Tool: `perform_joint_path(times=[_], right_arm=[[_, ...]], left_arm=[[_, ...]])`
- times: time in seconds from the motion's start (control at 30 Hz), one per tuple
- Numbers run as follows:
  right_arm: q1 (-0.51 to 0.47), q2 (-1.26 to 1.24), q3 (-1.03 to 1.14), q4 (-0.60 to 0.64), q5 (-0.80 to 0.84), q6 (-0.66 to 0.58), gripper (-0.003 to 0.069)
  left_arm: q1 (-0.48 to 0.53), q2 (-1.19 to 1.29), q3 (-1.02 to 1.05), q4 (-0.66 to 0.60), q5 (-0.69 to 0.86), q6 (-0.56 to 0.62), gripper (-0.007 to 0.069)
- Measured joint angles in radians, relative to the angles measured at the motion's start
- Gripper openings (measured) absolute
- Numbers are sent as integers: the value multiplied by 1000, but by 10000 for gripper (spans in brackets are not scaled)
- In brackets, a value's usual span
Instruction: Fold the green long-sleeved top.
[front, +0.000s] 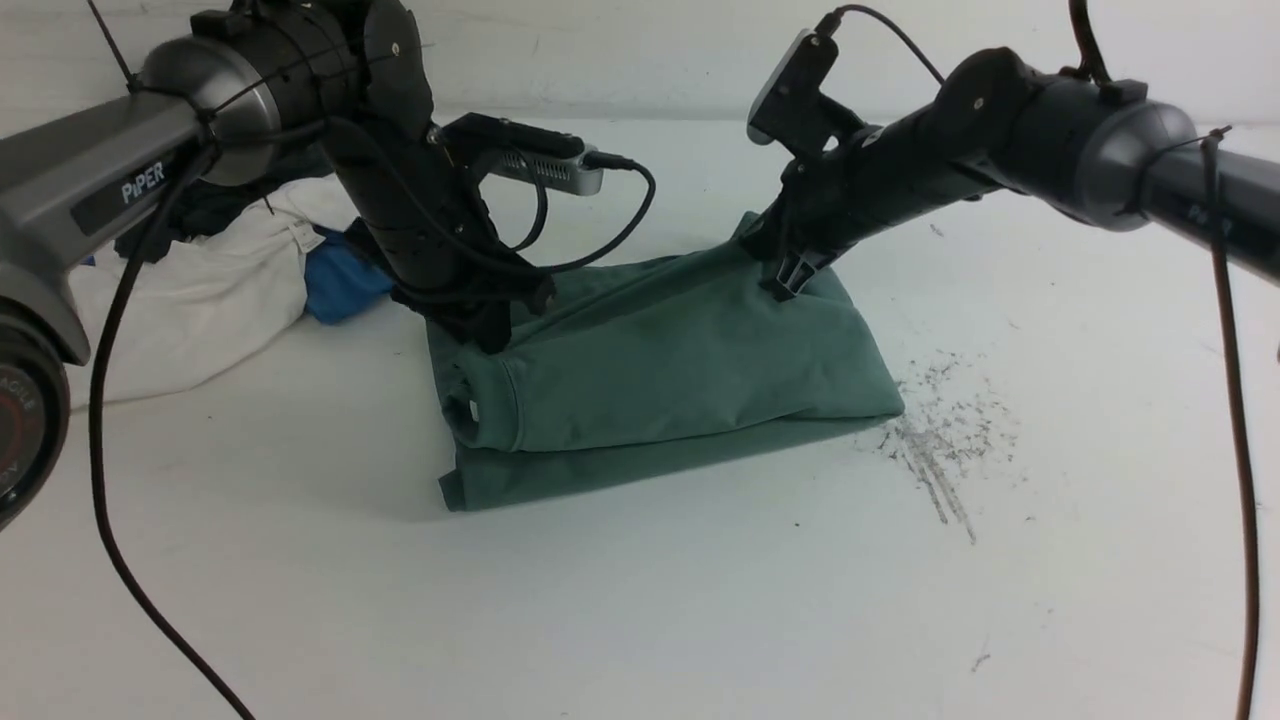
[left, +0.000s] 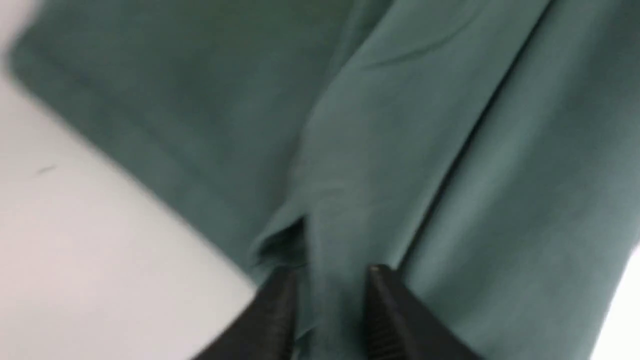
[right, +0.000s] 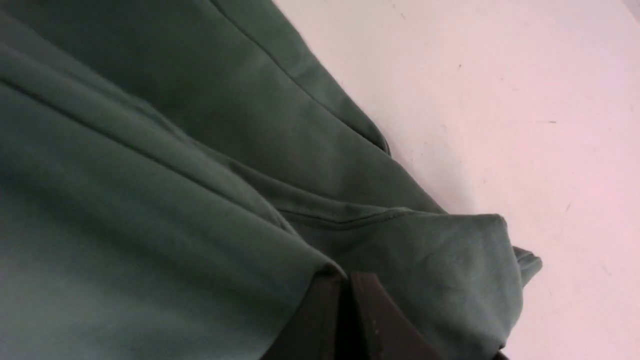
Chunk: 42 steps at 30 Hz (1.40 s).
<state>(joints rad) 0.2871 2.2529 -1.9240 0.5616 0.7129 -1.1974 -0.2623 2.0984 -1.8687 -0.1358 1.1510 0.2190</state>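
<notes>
Left pincer (left: 332, 282) is opening while right pincer (right: 348, 282) clamps the folded green long-sleeved top (front: 660, 370) on the white surface (front: 640, 600).

A white table (front: 640, 620) carries a heap of laundry at its far left: a white garment (front: 200, 300), a blue cloth (front: 345, 280) touching its right edge, and a dark garment (front: 215, 205) lying on top. Grey scuff marks (front: 940, 440) streak the table surface right of centre.
</notes>
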Motion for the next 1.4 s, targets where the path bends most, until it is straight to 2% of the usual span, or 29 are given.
perform_joint_path(times=[0.07,0.1,0.17,0.27,0.37,0.47,0.57,0.8,0.87,0.97,1.0,1.07,1.13,1.17,1.27,1.4], right_arm=[[0,0,0,0,0,-2,1],[0,0,0,0,0,-2,1],[0,0,0,14,1,-2,1],[-1,0,0,48,-2,-5,1],[-1,0,0,74,-21,-6,0],[-1,7,0,150,-88,-6,0],[-1,23,0,204,-134,-16,0],[11,59,0,222,-140,-100,27],[16,68,0,239,-140,-117,56],[22,82,0,319,-140,-148,171],[23,83,0,323,-140,-148,180],[22,83,0,366,-149,-169,281],[22,83,0,371,-164,-175,335],[22,83,0,367,-184,-169,389],[15,72,0,341,-205,-102,426],[-19,29,0,270,-200,91,396]], left_arm=[[0,-13,-15,53,2,-36,310],[0,-15,-19,57,3,-39,318],[0,-24,-44,106,3,-61,393],[0,-25,-73,136,4,-113,438],[-1,-25,-79,107,3,-135,440],[-21,-21,-80,21,2,-106,404],[-45,-3,-82,-12,2,-61,358],[-57,41,-82,-21,-10,-48,253],[-59,53,-82,-21,-19,-48,233],[-61,81,-84,-19,-23,-49,191],[-61,83,-84,-19,-23,-50,189],[-61,104,-84,-15,-20,-55,171],[-61,114,-84,-11,-16,-56,160],[-61,122,-84,-1,1,-57,150],[-62,131,-84,14,46,-57,124],[-65,134,-84,17,61,-57,41]])
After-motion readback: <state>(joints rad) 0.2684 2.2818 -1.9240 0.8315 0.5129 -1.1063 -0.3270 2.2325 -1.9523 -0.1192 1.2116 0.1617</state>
